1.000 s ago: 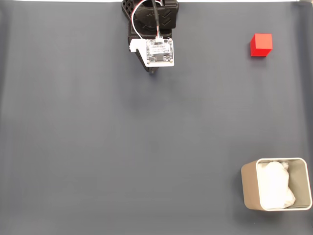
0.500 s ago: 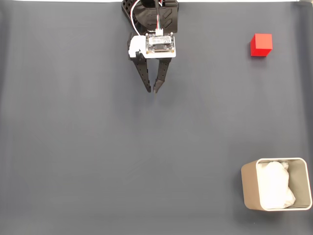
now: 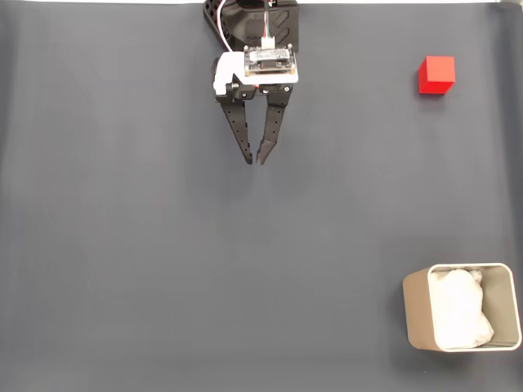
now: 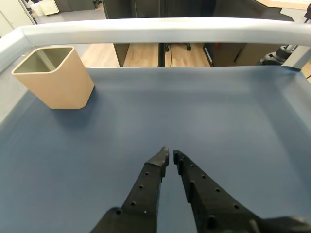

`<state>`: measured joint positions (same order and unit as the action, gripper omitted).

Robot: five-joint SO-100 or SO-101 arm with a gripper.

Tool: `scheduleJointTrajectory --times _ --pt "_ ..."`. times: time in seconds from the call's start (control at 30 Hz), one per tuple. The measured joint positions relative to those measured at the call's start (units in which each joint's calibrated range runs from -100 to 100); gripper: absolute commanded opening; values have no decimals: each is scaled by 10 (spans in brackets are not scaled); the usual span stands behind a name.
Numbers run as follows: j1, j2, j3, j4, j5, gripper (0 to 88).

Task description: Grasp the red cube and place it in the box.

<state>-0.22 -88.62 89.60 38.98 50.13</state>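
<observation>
In the fixed view the gripper (image 3: pixel 254 161) hangs over the grey counter (image 3: pixel 122 245), holding nothing, its fingertips nearly together with only a thin gap between them. The red cube (image 3: pixel 436 75) sits on the counter well off to the gripper's right and a little above its tips. The box (image 3: pixel 418 314) stands far below and to the right. In the wrist view the box (image 4: pixel 58 80) stands ahead to the left of the gripper (image 4: pixel 170 156).

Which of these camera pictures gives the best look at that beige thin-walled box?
The wrist view: the beige thin-walled box stands there in side perspective, walls and open mouth both clear. The fixed view looks straight down on it, giving its rim and white lining but little of its height.
</observation>
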Motion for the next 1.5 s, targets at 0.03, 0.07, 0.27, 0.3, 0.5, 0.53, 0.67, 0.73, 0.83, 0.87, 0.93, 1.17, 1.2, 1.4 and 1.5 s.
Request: scheduleJointTrajectory --times 0.03,0.07,0.27,0.3,0.5,0.53,0.67,0.73,0.83,0.87,0.93,1.17,1.2,1.4,1.5 --pt "0 6 -7 -4 0 0" --pt "0 13 -14 -7 0 0" --pt "0 65 -68 -12 -2 0" --pt "0 74 -78 -14 -5 0" --pt "-1 130 -145 -14 -14 0" --pt "-4 140 -156 -14 -15 0" --pt "-12 178 -198 -14 -16 0" --pt "-17 198 -221 -4 -16 0" --pt "-27 229 -252 8 -16 0" --pt "-30 240 -264 14 -16 0" --pt "-39 259 -287 25 -16 0" --pt "-83 310 -350 57 -19 0" --pt "-93 314 -356 60 -20 0" --pt "-162 339 -386 77 -19 2" --pt "-197 344 -390 84 -19 3"
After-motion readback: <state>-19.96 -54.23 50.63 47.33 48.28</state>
